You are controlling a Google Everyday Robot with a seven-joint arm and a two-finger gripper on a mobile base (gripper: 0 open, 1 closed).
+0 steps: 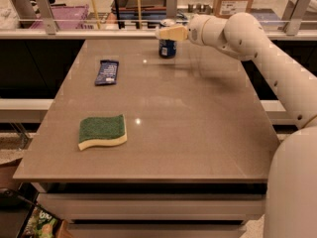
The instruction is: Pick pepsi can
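The pepsi can (pixel 168 47) stands upright near the far edge of the brown table (pixel 198 133), a small blue can with white markings and a silver top. My gripper (pixel 170 32), cream-coloured at the end of the white arm (pixel 247 38), reaches in from the right. It sits level with the can's top and covers its upper part. I cannot tell whether it touches the can.
A flat dark-blue snack packet (pixel 107 72) lies at the far left of the table. A green and yellow sponge (pixel 102 131) lies at the near left. A rail with posts and shelves of clutter (pixel 124 4) runs behind the far edge.
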